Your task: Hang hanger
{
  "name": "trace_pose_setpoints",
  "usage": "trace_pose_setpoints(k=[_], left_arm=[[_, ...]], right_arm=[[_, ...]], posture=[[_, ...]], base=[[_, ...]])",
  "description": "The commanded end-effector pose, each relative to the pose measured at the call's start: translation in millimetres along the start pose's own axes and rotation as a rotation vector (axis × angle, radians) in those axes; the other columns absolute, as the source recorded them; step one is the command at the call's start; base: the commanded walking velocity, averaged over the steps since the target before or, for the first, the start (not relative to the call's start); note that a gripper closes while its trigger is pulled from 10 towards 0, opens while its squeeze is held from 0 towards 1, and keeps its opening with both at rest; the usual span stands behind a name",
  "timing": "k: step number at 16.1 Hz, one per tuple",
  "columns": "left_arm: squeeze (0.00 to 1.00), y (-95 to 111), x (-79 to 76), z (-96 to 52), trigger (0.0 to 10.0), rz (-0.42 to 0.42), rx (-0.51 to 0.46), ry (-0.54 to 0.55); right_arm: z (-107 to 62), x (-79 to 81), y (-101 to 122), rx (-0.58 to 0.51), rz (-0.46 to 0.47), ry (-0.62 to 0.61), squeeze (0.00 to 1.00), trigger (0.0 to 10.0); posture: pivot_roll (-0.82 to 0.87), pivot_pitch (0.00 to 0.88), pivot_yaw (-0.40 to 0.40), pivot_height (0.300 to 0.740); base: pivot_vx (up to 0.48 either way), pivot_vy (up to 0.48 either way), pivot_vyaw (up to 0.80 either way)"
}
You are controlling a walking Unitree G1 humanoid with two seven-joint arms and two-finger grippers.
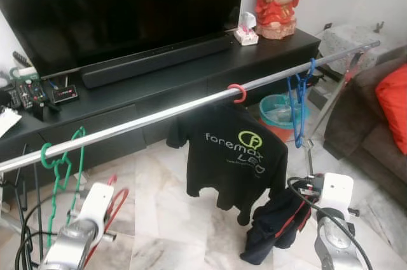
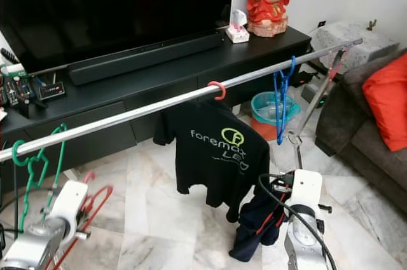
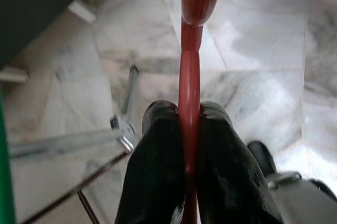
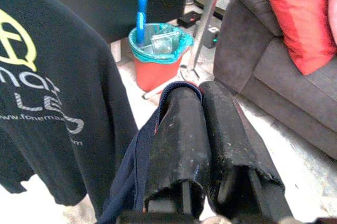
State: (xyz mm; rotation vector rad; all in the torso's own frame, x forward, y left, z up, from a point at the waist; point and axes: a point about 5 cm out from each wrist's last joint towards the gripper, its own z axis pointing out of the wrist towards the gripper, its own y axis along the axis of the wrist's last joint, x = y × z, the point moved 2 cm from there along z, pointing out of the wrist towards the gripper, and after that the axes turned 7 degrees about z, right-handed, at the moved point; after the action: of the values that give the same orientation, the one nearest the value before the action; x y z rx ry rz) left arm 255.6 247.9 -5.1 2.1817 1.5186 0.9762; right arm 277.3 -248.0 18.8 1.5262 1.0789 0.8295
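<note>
Now carry step: left gripper [image 3: 188, 129] fingers clamped on red hanger [image 1: 114, 203], low, below rail [image 1: 159, 115]. Right gripper [image 4: 202, 129] fingers closed on dark garment [image 1: 276, 222]. Next, likely: lift hanger, hook over rail between green hanger [image 1: 60, 171] and black T-shirt [image 1: 232, 155].

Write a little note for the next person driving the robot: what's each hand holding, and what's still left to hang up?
Left gripper: shut on the red hanger, held low, below the rail.
Right gripper: shut on a dark navy garment, also held low, beside the hanging shirt.
On the rail: a green hanger at the left end, a black T-shirt on its own red hanger in the middle, and a blue hanger further right.
Done: one shirt is hung.
Left: the navy garment is not yet on the red hanger, and that hanger is not yet on the rail.
</note>
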Motion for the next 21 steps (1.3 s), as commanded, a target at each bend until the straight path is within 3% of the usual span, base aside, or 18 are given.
trace_pose_setpoints(k=[1,10,12,16,21], left_arm=[[0.0,-12,-3.4,5.4,10.0,0.015,0.028,0.018],[0.0,-66,-30.0,21.6,10.0,0.034,0.153,-0.052],[0.0,-76,-32.9,20.9,10.0,0.036,0.174,-0.055],[0.0,-108,-39.1,13.6,10.0,-0.077,0.249,-0.019],[0.0,-135,-44.6,3.0,10.0,-0.083,0.302,-0.01]], right_arm=[[2.5,-0.1,5,-0.017,-0.008,0.005,0.0,10.0],[3.0,0.0,4,-0.013,-0.008,0.005,0.0,10.0],[2.8,-0.8,4,-0.016,-0.01,0.004,0.0,10.0],[3.8,-2.9,6,-0.021,-0.019,0.008,0.0,10.0],[1.0,-6.5,3,-0.014,-0.023,0.003,0.0,10.0]], posture=[[-0.13,0.0,-0.02,0.732],[-0.13,0.0,-0.023,0.732],[-0.14,0.0,-0.025,0.732],[-0.13,0.0,-0.038,0.732],[-0.2,0.0,-0.023,0.732]], base=[[0.0,0.0,0.0],[0.0,0.0,0.0],[0.0,0.0,0.0],[0.0,0.0,0.0],[0.0,0.0,0.0]])
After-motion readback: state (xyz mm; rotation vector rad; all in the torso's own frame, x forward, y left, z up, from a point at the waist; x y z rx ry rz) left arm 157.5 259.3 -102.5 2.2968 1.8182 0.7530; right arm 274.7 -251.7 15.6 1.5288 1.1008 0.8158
